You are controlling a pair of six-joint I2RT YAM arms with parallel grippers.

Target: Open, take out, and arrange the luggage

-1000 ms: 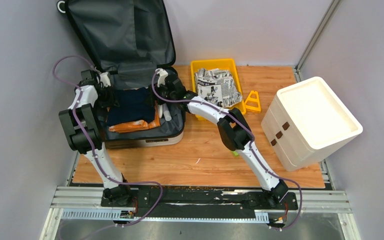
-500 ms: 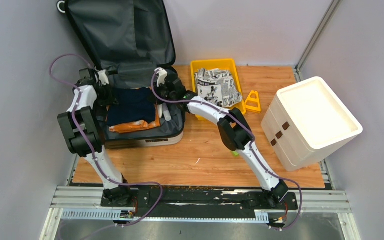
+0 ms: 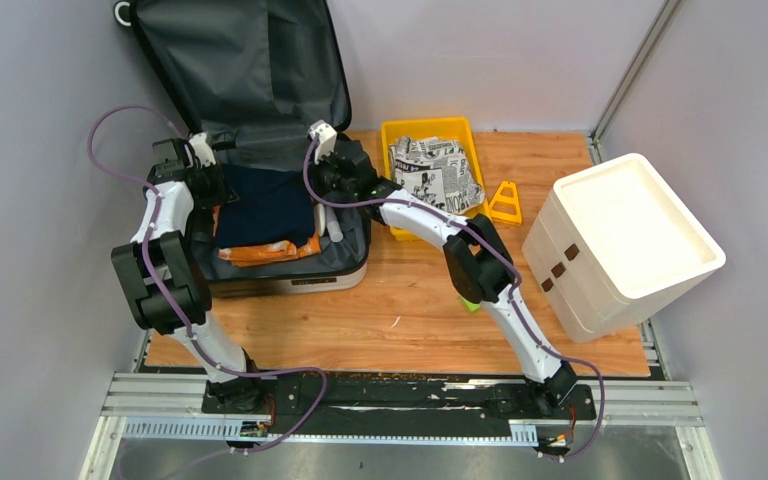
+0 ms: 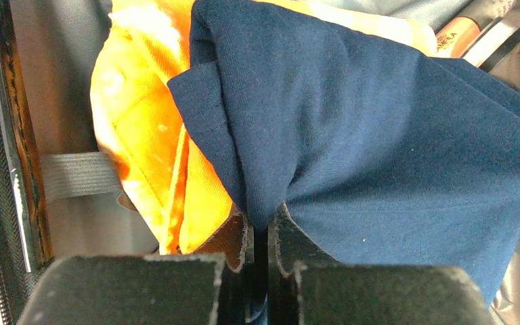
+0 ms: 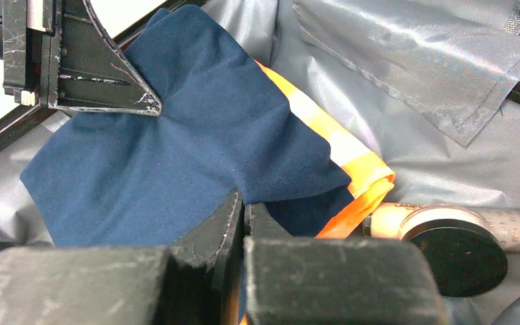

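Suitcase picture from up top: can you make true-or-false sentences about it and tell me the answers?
1. The luggage lies open, lid up. True.
2. Both the left gripper and the right gripper pinch the dark blue cloth. True.
3. The yellow tray is empty. False: a black-and-white printed cloth lies in it.
4. The white box stands left of the luggage. False: it stands to its right.
5. An orange garment lies under the dark blue cloth. True.
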